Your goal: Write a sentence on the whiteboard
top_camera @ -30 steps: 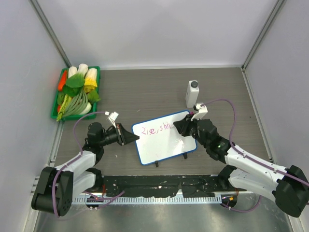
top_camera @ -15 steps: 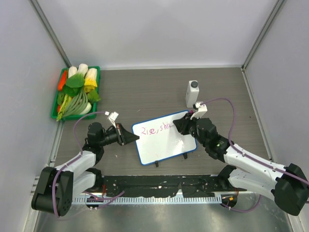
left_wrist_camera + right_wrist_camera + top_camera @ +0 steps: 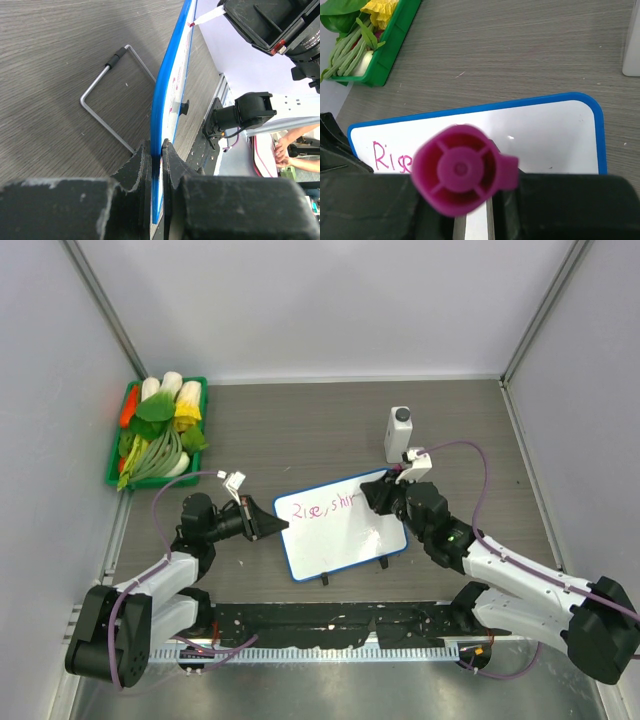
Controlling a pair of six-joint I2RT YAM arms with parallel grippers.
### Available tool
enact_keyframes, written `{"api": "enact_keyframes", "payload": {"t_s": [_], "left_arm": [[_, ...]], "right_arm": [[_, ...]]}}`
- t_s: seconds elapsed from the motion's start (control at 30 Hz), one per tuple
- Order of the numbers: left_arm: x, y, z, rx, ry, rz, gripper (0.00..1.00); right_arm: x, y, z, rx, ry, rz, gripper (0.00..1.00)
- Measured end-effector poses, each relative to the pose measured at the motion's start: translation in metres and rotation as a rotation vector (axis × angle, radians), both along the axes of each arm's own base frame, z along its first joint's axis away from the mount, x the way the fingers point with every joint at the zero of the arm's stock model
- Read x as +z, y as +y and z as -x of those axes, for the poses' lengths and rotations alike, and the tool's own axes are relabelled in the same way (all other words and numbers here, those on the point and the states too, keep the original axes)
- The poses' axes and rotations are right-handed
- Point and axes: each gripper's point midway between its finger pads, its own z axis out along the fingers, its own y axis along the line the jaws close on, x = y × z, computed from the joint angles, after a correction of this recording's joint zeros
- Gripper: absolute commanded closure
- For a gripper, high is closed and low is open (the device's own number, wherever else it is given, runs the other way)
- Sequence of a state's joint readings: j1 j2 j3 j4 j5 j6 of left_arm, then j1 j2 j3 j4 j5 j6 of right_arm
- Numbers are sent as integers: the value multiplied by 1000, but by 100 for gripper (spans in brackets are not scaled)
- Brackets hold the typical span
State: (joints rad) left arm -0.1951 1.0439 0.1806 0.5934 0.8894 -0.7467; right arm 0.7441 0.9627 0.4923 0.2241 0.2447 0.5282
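The whiteboard [image 3: 345, 535], white with a blue rim, lies tilted on the table between both arms. The sentence [image 3: 316, 507] is pink writing along its far edge and reads roughly "Rise, shi". My left gripper [image 3: 277, 525] is shut on the board's left edge. In the left wrist view the blue rim [image 3: 164, 100] runs edge-on between the fingers [image 3: 137, 165]. My right gripper [image 3: 383, 498] is shut on a pink marker [image 3: 462, 170] at the board's far right part. The marker's cap end fills the right wrist view and hides its tip, with "Ris" [image 3: 390, 156] showing to its left.
A white bottle with a grey cap [image 3: 398, 433] stands just beyond the right gripper. A green tray of vegetables [image 3: 157, 430] sits at the far left. A bent wire stand [image 3: 115, 90] lies on the table by the board. Grey walls enclose the table.
My right gripper with the marker has edged slightly toward the board's far edge, and the last pink stroke has grown a little. The left arm and board have not moved.
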Motion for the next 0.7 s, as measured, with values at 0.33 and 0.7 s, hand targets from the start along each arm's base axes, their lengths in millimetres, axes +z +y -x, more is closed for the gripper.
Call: {"api": "enact_keyframes", "payload": {"t_s": [0.33,0.7], "left_arm": [[0,0,0,-1,0,0,100],[0,0,0,-1,-1,0,100]], "right_arm": [[0,-4,2,-7,3,3,99],[-10,-8,13,12,18,-2,99]]}}
